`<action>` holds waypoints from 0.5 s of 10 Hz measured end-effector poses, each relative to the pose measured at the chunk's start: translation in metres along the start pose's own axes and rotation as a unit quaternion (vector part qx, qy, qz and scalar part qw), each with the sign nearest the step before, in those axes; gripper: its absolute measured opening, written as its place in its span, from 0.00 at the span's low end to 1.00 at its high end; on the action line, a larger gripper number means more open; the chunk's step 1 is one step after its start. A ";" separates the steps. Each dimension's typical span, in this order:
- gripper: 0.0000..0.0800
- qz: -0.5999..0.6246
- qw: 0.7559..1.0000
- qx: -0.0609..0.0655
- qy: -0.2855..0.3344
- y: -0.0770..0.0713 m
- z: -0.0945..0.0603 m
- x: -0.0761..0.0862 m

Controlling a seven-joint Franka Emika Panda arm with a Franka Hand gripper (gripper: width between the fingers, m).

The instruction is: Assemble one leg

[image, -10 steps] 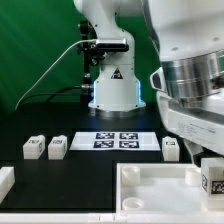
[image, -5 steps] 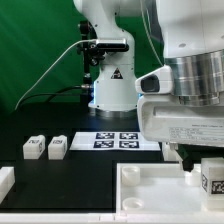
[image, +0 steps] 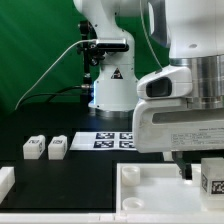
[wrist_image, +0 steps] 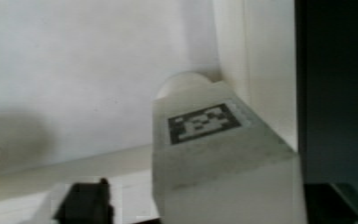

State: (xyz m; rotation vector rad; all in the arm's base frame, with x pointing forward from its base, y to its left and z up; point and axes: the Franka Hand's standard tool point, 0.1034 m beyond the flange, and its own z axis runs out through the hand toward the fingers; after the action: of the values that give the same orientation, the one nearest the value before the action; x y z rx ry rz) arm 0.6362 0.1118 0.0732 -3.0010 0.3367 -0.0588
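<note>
1. Green backdrop behind a black counter [image: 80,165]; white arm base [image: 112,85] at the rear centre, dark cable trailing toward the exterior view's left.
2. Marker board [image: 112,141] flat on the counter in front of the base, its right end hidden by the arm's bulk.
3. Two small white tagged blocks side by side at the exterior view's left: one [image: 34,148] and its neighbour [image: 57,147], close but apart, both lying on their sides.
4. Large white tray [image: 150,195] with raised rim at front, running off the exterior view's right; another white piece [image: 5,182] cut by the left edge, not identifiable.
5. Inside the tray, near its right side: the leg [image: 212,177], tag facing the camera, upright. Wrist view shows the same leg [wrist_image: 220,150] against the tray's white floor [wrist_image: 69,70], close to a rim wall.
6. Wrist and hand [image: 190,165] large in the foreground at the exterior view's right, pointing down over the tray, directly above and just beside the leg.
7. Wrist view: two dark fingers [wrist_image: 91,200], one either side of the leg's lower part; still open, not yet clenched.
</note>
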 end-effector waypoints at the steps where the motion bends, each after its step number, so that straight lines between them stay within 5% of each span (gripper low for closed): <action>1: 0.44 0.055 0.998 0.003 -0.001 -0.001 0.000 -0.001; 3: 0.37 0.153 0.988 0.004 -0.002 0.001 0.000 0.000; 5: 0.37 0.353 0.935 0.015 -0.022 0.006 0.001 0.001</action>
State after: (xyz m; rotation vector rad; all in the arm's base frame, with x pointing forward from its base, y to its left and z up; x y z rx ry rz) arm 0.6363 0.1056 0.0711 -2.6549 1.3517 0.0700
